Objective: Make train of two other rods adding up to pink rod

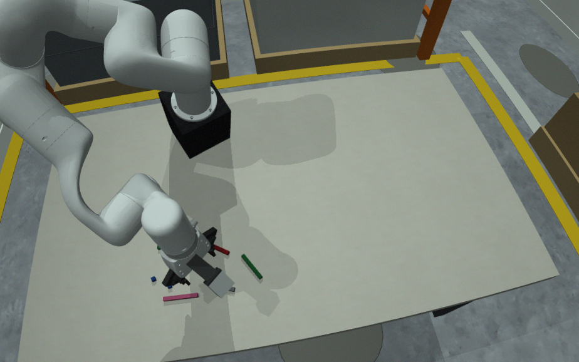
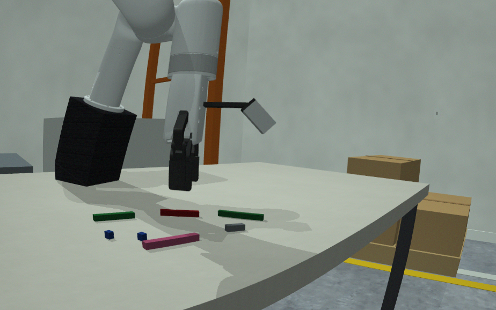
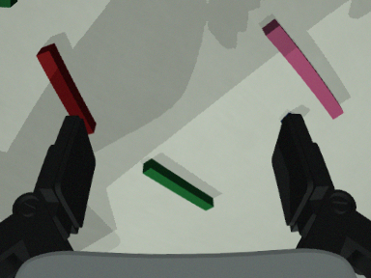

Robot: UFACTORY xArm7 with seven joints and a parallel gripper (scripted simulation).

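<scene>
My gripper (image 1: pixel 198 268) (image 2: pixel 188 184) (image 3: pixel 183 137) is open and empty, pointing down above the table. The left green rod (image 2: pixel 113 216) (image 3: pixel 178 185) shows between the fingers in the wrist view, well below them. The right green rod (image 1: pixel 252 267) (image 2: pixel 240 215) (image 3: pixel 7 2) lies apart. The red rod (image 1: pixel 222 249) (image 2: pixel 179 213) (image 3: pixel 65 87) lies between the green rods. Two blue cubes (image 1: pixel 153 279) (image 2: pixel 109 234) (image 1: pixel 170 287) (image 2: pixel 141 236) lie separately. The pink rod (image 1: pixel 180 297) (image 2: pixel 170 241) (image 3: pixel 304 69) lies near one cube. The grey rod (image 1: pixel 232 289) (image 2: pixel 234 227) is partly hidden in the top view. No rods lie end to end.
The table (image 1: pixel 384 213) (image 2: pixel 329 204) carries the black arm base (image 1: pixel 202 136) (image 2: pixel 93 146) at the back. The wrist camera (image 1: pixel 219 282) (image 2: pixel 258 116) sticks out from the gripper. Cardboard boxes (image 2: pixel 438 226) stand beyond the table's edge.
</scene>
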